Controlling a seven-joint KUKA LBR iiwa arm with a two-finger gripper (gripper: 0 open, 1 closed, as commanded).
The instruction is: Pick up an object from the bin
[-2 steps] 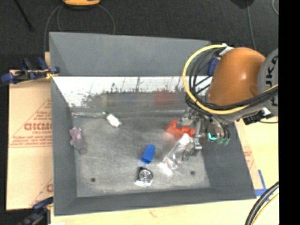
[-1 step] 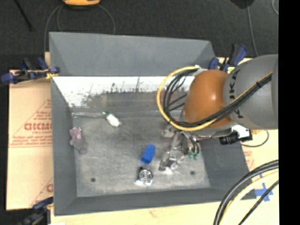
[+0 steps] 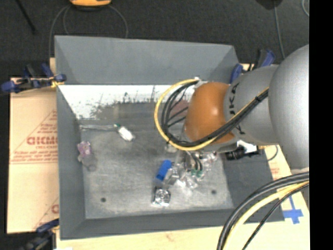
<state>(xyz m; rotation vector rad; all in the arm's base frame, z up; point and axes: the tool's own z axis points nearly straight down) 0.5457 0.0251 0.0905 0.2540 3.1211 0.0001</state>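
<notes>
My gripper (image 3: 183, 172) is low over the bin floor, right of centre, partly hidden under the arm's orange cover. A small blue block (image 3: 164, 170) lies just to its left, touching or nearly touching it. Beside it on the right is a clear, glinting piece with green and dark bits (image 3: 196, 176). A small silvery crumpled thing (image 3: 162, 197) sits a little nearer the front wall, below the blue block.
A white capsule-like thing with a green tip (image 3: 125, 134) lies left of centre toward the back. A pale purple translucent piece (image 3: 84, 150) rests by the left wall. The arm and its cables cover the bin's right side.
</notes>
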